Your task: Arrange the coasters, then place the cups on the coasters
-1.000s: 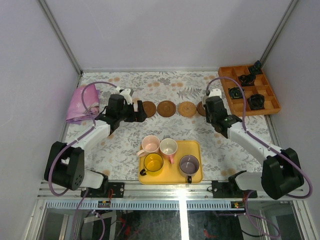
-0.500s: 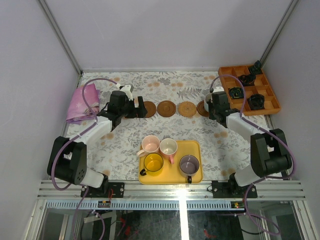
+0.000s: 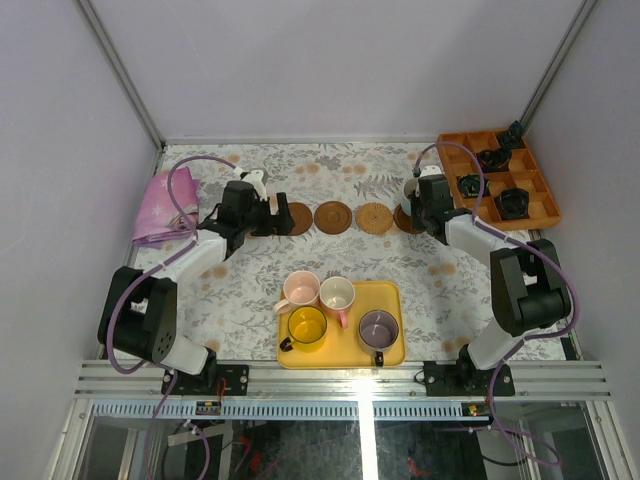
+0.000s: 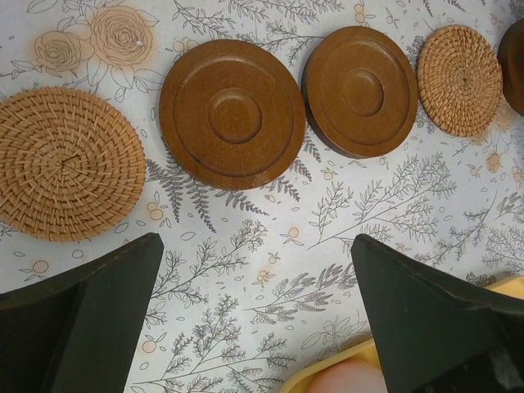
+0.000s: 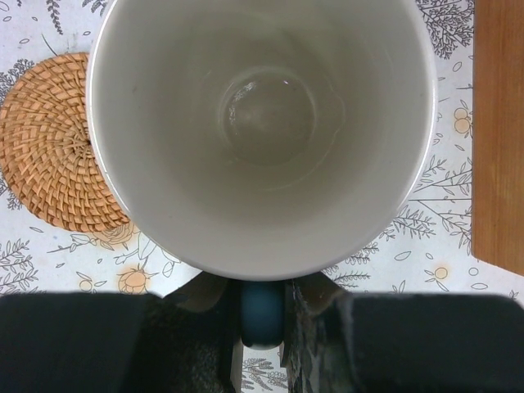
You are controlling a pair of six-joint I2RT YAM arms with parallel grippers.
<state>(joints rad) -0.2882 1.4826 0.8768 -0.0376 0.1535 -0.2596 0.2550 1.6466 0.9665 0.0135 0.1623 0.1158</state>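
Note:
Five coasters lie in a row across the table: a woven tan one (image 4: 65,164), two dark wooden ones (image 4: 232,113) (image 4: 360,88), another woven one (image 4: 458,79) and a dark one (image 4: 516,57) cut off by the frame edge. My left gripper (image 4: 255,246) hovers open just in front of the row, holding nothing. My right gripper (image 5: 262,315) is shut on the blue handle of a cup (image 5: 262,123) with a white inside, held upright over the row's right end (image 3: 405,217), beside a woven coaster (image 5: 49,147). Pale pink (image 3: 299,291), pink (image 3: 337,294), yellow (image 3: 307,326) and grey-purple (image 3: 378,328) cups stand on the yellow tray (image 3: 392,295).
An orange compartment box (image 3: 545,210) with small black objects sits at the back right, close to my right gripper; its edge (image 5: 499,131) shows beside the held cup. A pink cloth (image 3: 160,205) lies at the far left. The tray sits near the front edge, between the arm bases.
My right gripper has moved back and slightly left with the cup, its forearm swinging upright. My left gripper has barely moved, still open.

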